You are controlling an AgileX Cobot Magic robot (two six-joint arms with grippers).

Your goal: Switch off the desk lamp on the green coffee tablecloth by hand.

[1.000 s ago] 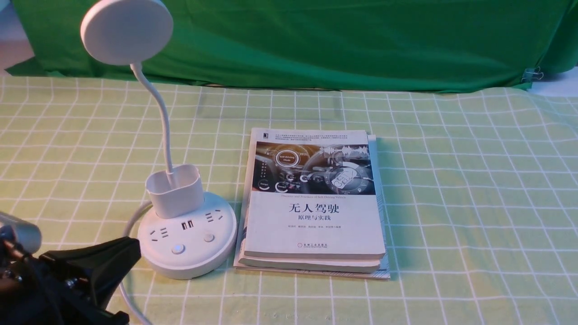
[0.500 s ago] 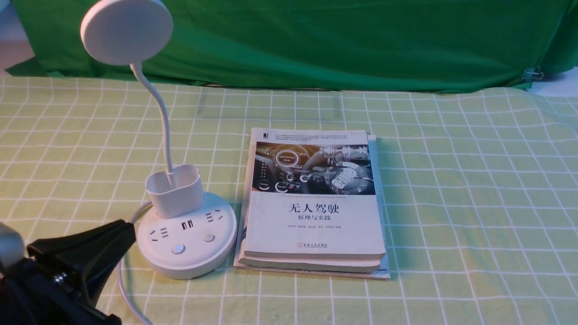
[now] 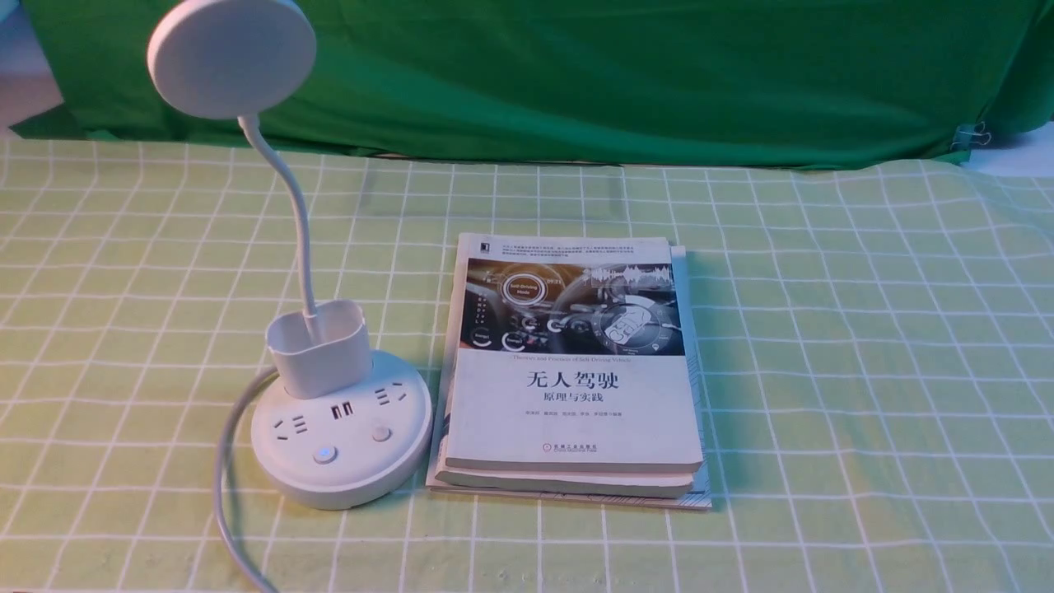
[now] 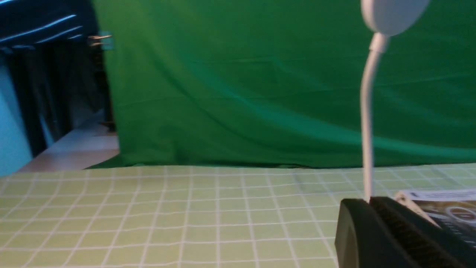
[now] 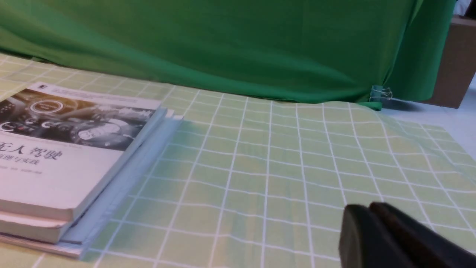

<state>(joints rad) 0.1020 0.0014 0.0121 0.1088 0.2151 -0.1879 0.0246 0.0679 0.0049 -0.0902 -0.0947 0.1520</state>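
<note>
Lamp: you find the desk lamp (image 3: 340, 428) near the front-left corner of the green coffee tablecloth (image 3: 823, 371), beside stacked books (image 3: 572, 371). Base looks stable, neck bendy; press a base button (image 3: 325, 454), don't grip. Left gripper (image 4: 372, 203) and right gripper (image 5: 370, 208) jaws together, empty.

dark green backdrop cloth (image 3: 626, 82), brown furniture (image 5: 455, 63)

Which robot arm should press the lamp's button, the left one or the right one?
Probably the left. The desk lamp stands on the robot's left side of the green coffee tablecloth, and the left gripper sees its neck close by. The right gripper sees only the books and cloth.
</note>
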